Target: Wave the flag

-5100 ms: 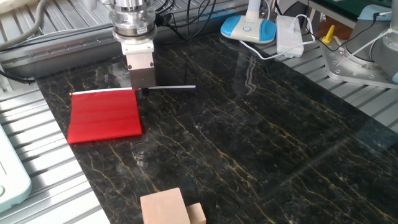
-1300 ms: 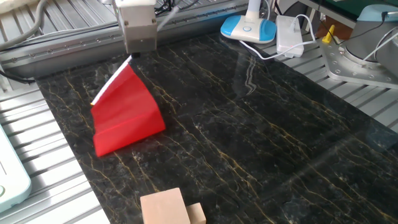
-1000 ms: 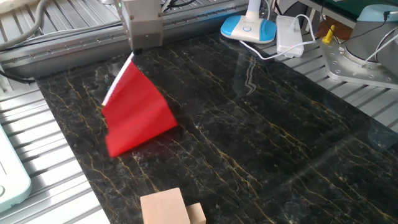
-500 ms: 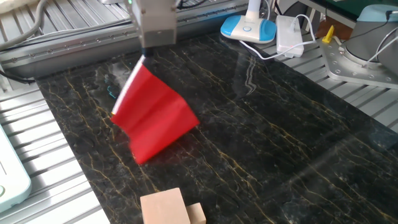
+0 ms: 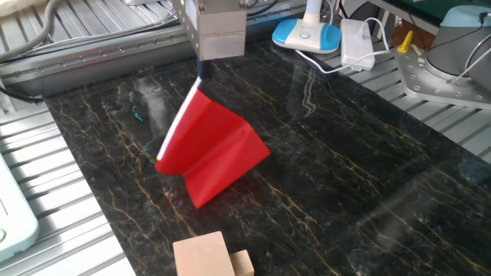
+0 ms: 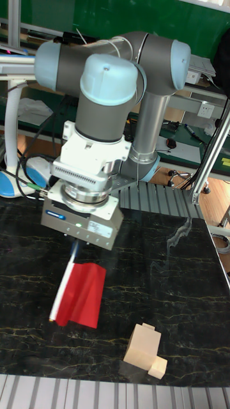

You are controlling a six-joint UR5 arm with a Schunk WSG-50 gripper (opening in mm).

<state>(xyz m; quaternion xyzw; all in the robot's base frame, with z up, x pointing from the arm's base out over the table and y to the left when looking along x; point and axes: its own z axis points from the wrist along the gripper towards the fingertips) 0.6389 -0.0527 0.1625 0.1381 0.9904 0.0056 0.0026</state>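
The flag (image 5: pixel 217 152) is a bright-red sheet on a thin white stick (image 5: pixel 178 126). It hangs tilted above the dark marble table (image 5: pixel 345 176), its free corner low near the surface. My gripper (image 5: pixel 201 75) is shut on the upper end of the stick, just under its grey body at the top of the fixed view. In the tall fixed view the gripper (image 6: pixel 75 245) sits above the flag (image 6: pixel 84 294), and the stick (image 6: pixel 63 289) slants down to the left. The fingertips themselves are mostly hidden by the gripper body.
Pale wooden blocks (image 5: pixel 205 256) stand at the table's front edge, also in the tall view as wooden blocks (image 6: pixel 144 349). A blue lamp base (image 5: pixel 305 34) and a white adapter (image 5: pixel 357 42) with a cable lie at the back right. Metal rails border the left side.
The flag lay flat on the table five seconds ago; it is now lifted. Over the last second the gripper has swept right and slightly forward, carrying the swinging flag.
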